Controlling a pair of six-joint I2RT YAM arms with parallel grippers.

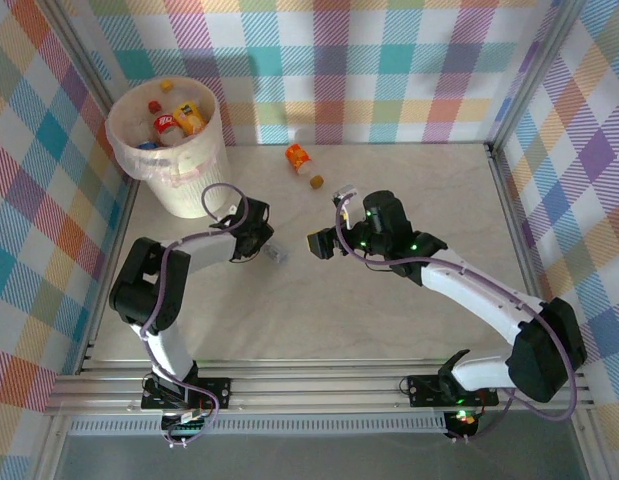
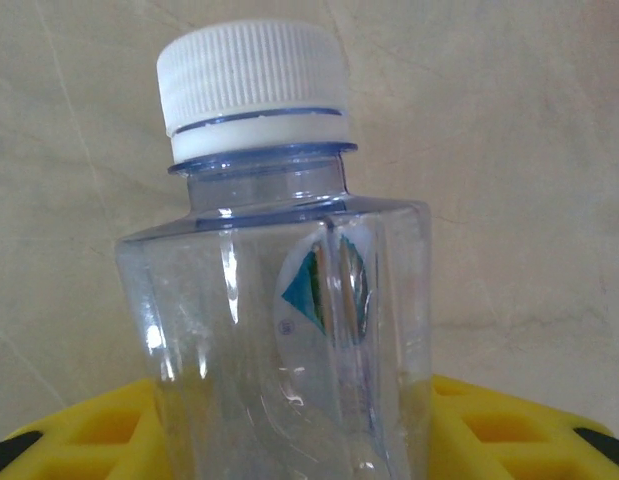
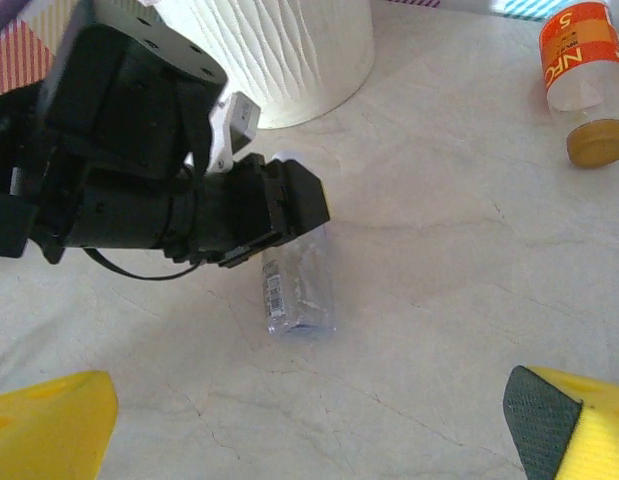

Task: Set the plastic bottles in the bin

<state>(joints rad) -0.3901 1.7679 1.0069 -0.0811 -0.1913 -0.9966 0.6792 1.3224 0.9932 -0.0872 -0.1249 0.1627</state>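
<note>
Near the middle of the table (image 1: 409, 190), the left gripper (image 1: 261, 246) is clamped on a clear white-capped bottle (image 2: 289, 320) lying on it. Just beside it the right gripper (image 1: 322, 243) hangs with jaws wide apart. Farther back lie an orange-labelled bottle (image 1: 300, 163) and, far left, the bin (image 1: 194, 190) holding several bottles (image 1: 174, 120)

Left arm's bent low, left gripper (image 1: 261, 245) clamped on a bottle (image 2: 289, 330). Right arm stretches across, right gripper (image 1: 324, 243) wide open, pointing at the left one.
</note>
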